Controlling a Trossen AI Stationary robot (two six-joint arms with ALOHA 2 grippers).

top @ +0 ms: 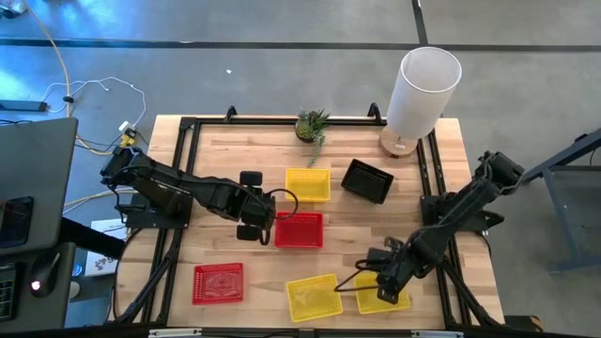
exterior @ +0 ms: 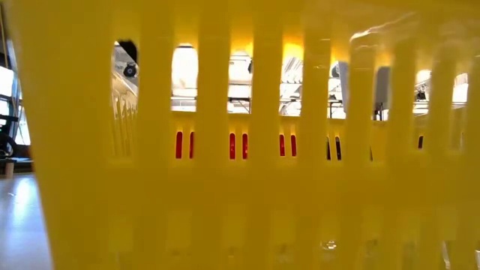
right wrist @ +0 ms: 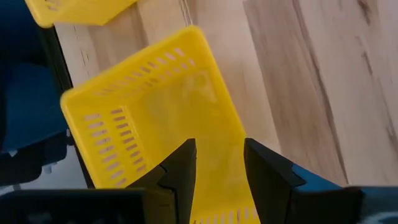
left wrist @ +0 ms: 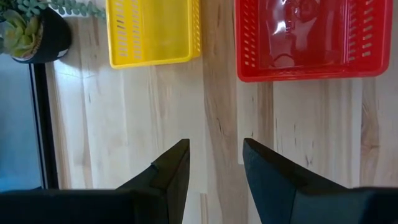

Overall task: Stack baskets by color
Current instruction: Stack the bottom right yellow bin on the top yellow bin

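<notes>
My right gripper is open above a yellow basket at the near right. One finger is over the inside of the basket and one over its outside, on either side of a long wall. A second yellow basket lies beside it, and a third lies farther back. My left gripper is open over bare wood, just left of a red basket. Another red basket rests near left, and a black basket rests far right.
A tall white cylinder stands at the far right corner and a small potted plant at the far edge. A black frame runs around the tabletop. A yellow basket wall fills the low view.
</notes>
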